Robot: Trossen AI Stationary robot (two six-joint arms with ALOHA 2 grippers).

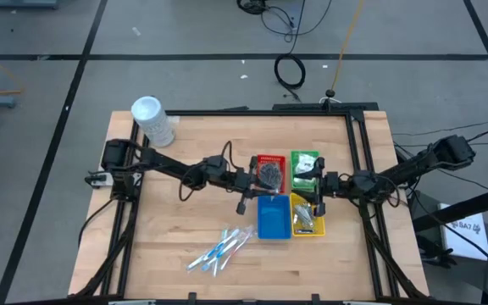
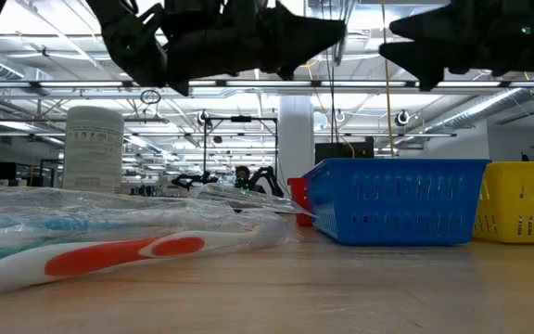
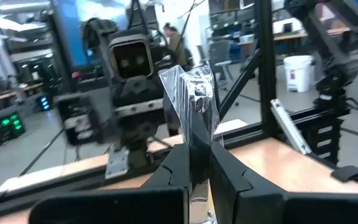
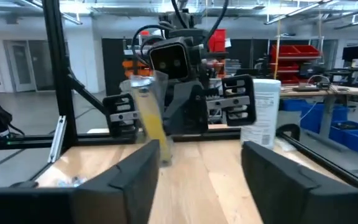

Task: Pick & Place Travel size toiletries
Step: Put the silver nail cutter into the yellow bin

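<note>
While the left gripper (image 3: 197, 180) pinches a clear-wrapped stick (image 3: 194, 106) upright between its shut jaws, the right gripper (image 4: 197, 168) waits with jaws apart, empty. Next, the stick likely needs passing to the right gripper.

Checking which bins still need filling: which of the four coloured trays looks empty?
The blue tray, nearest the sticks: only bare floor shows. The red, green and yellow trays each hold items.

white tub (image 1: 152, 119): table's far-left corner | red tray (image 1: 270, 163), green tray (image 1: 305, 162), blue tray (image 1: 273, 218), yellow tray (image 1: 307, 220): clustered mid-table (image 1: 185, 212)
</note>
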